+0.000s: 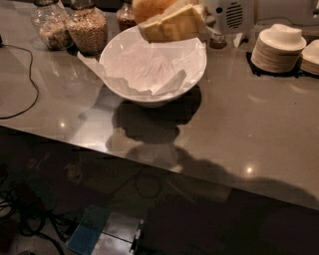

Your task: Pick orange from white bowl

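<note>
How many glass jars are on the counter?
4 jars: two side by side at far left, a third partly hidden behind the orange, which the gripper holds above the white bowl, and a fourth hidden behind the gripper. Others may be hidden.

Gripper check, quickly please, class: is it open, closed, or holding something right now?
Gripper: closed on the orange, holding it above the far rim of the white bowl.
</note>
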